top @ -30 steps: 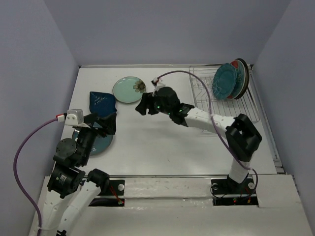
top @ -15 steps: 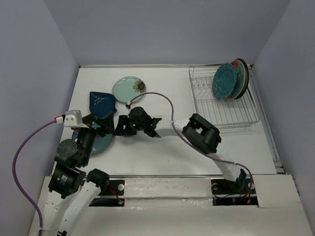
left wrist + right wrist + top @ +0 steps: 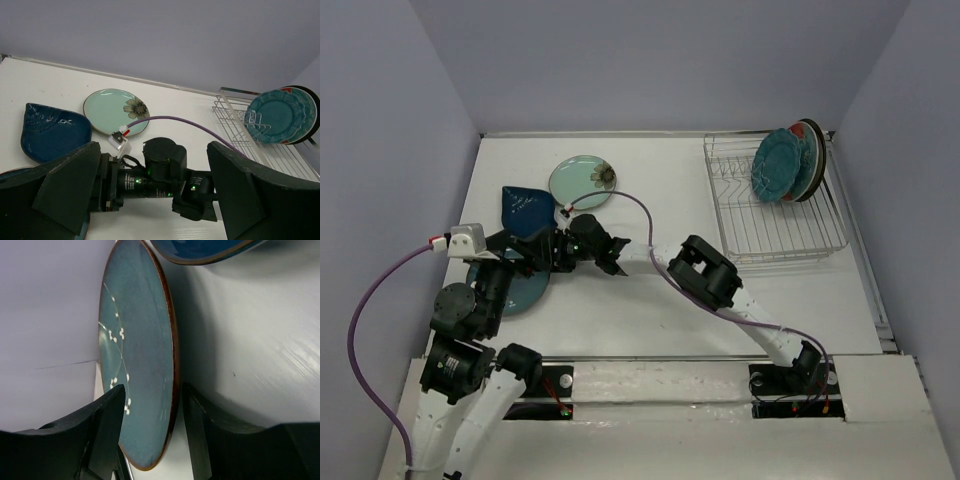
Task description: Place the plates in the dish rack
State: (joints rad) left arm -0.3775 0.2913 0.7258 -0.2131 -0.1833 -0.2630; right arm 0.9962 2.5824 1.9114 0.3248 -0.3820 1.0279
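White tabletop (image 3: 620, 320); plain lavender walls (image 3: 660, 60) at left, back, right; soft even light, faint shadows.

My left arm (image 3: 470, 310) sits folded at the lower left of the top view. The left gripper (image 3: 525, 258) points toward frame centre, jaws spread as wide as they go, fingers (image 3: 65, 195) filling its wrist view's bottom corners. My right arm (image 3: 705, 275) stretches from lower right across to the left, elbow bent mid-frame. The right gripper (image 3: 550, 250) lies low, just beside the left's fingertips, jaws partly apart.
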